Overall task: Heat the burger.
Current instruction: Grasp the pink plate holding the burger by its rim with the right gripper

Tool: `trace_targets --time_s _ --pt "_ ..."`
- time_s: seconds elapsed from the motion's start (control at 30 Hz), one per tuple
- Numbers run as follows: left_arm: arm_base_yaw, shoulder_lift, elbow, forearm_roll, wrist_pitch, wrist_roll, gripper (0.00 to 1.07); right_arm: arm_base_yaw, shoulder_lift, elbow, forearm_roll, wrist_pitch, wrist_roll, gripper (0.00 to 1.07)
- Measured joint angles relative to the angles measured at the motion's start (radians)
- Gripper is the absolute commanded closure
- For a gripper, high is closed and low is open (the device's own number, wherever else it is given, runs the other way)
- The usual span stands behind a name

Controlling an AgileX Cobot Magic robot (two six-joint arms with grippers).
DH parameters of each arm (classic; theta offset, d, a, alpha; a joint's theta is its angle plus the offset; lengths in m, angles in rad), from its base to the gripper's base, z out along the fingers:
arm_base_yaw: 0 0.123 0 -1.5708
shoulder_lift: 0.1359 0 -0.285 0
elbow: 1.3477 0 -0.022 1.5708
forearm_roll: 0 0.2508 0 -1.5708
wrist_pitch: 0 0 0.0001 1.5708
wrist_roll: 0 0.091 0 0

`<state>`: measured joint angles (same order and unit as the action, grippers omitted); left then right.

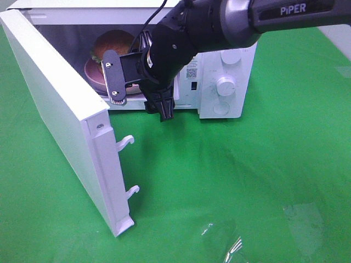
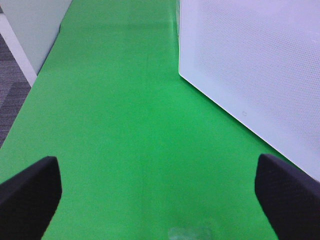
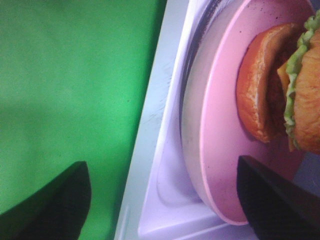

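The burger (image 1: 113,41), with a brown bun and green lettuce edge, sits on a pink plate (image 1: 92,73) inside the open microwave (image 1: 219,107). My right gripper (image 1: 138,94) reaches across from the upper right and hangs open just in front of the oven's opening. In the right wrist view the burger (image 3: 272,85) and the pink plate (image 3: 220,140) rest on the oven's pale floor, and the right gripper (image 3: 160,200) straddles the plate's near edge without touching it. My left gripper (image 2: 157,167) is open over bare green cloth, beside the oven door's outer face (image 2: 250,60).
The white microwave door (image 1: 60,109) is swung wide to the left, its latch hooks (image 1: 126,141) pointing out over the cloth. The control knob (image 1: 226,85) is on the right panel. A clear plastic wrapper (image 1: 230,241) lies at the front. Green cloth covers the table.
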<state>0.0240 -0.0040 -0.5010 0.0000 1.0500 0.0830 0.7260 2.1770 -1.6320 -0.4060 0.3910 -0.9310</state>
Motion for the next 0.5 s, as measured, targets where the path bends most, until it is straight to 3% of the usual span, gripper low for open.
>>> trace_targets --time_s 0.5 --pt "0.000 0.000 0.000 0.000 0.000 0.000 0.09 -0.026 0.105 -0.130 -0.008 -0.022 0.050 0.29"
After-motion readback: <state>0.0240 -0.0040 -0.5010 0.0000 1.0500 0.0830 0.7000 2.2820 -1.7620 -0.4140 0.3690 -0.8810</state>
